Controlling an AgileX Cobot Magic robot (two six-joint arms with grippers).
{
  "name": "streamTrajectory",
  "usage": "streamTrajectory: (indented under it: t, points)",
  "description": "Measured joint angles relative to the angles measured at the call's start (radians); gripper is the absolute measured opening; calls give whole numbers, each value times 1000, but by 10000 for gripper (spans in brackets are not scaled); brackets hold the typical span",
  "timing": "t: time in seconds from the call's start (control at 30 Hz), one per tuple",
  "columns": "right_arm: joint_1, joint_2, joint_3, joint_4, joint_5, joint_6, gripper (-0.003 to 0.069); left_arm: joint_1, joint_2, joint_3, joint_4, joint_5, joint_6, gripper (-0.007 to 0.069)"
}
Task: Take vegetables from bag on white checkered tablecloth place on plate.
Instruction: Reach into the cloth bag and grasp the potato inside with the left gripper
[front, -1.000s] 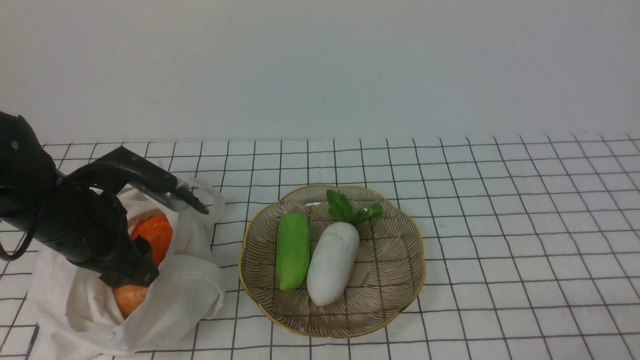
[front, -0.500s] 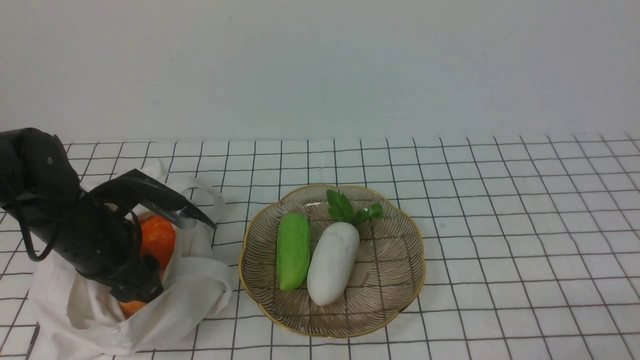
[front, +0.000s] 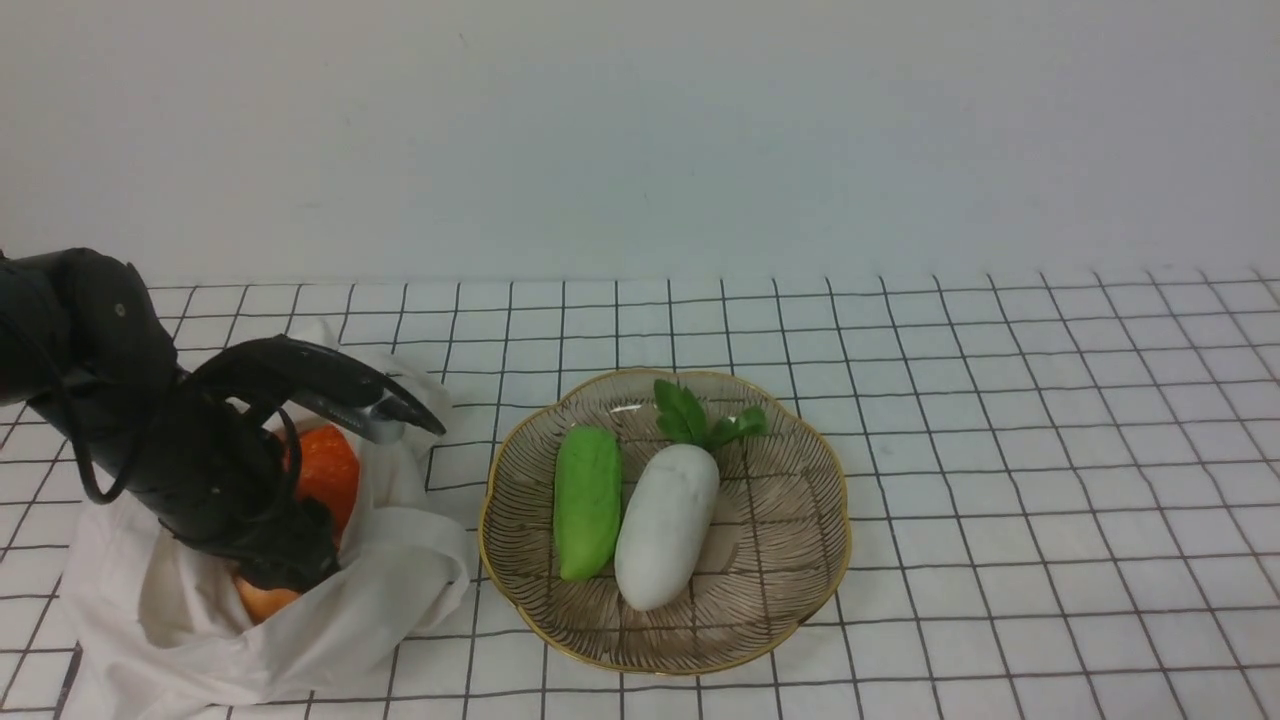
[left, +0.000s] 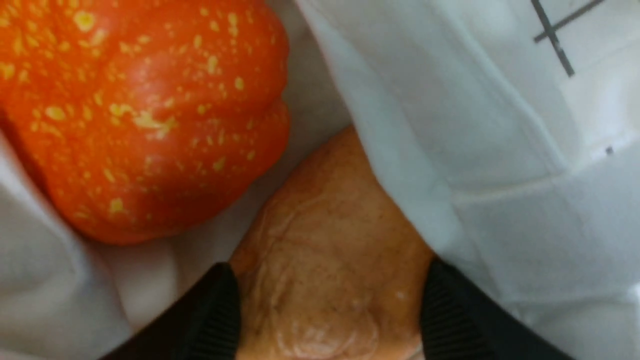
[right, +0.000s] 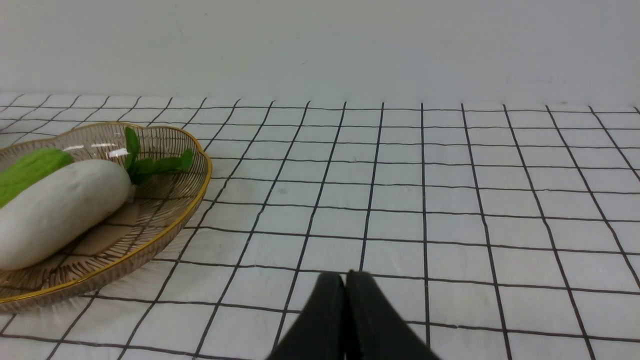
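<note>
Risk: left pincer (left: 330, 305) closing on potato (left: 325, 215) w/ bag (left: 450, 150) cloth crowding grip; lifting may drag bag, tip pumpkin (left: 140, 110). Right pincer (right: 345, 282) clenched, empty.

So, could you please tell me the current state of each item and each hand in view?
bag: mouth open, slumped on the tablecloth.
potato: in the bag, not yet gripped.
pumpkin: in the bag, free.
left hand: closing on the potato.
right hand: shut, empty.
plate: partly filled.
cucumber: lying on the plate.
radish: lying on the plate, beside the cucumber.
</note>
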Motion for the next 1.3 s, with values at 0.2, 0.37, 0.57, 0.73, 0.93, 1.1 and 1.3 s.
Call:
streamTrajectory:
  t: [0.2, 0.37, 0.57, 0.73, 0.93, 1.1, 1.3]
  points:
    - [0, 0, 0, 0, 0, 0, -14, 0, -9, 0, 10, 4, -76, 412]
    - [0, 0, 0, 0, 0, -1, -14, -1, -65, 18, 89, 5, -98, 401]
    - [0, 0, 0, 0, 0, -1, -14, 0, -205, 25, 148, 5, -124, 363]
    - [0, 0, 0, 0, 0, -1, -14, 0, -317, 27, 152, 7, -153, 77]
    - [0, 0, 0, 0, 0, -1, -14, 0, -411, 30, 151, -16, -222, -5]
    - [0, 0, 0, 0, 0, -1, -14, 0, -418, 30, 130, -1, -244, -8]
    - [0, 0, 0, 1, 0, -1, -14, 0, -327, 31, 105, 22, -244, 46]
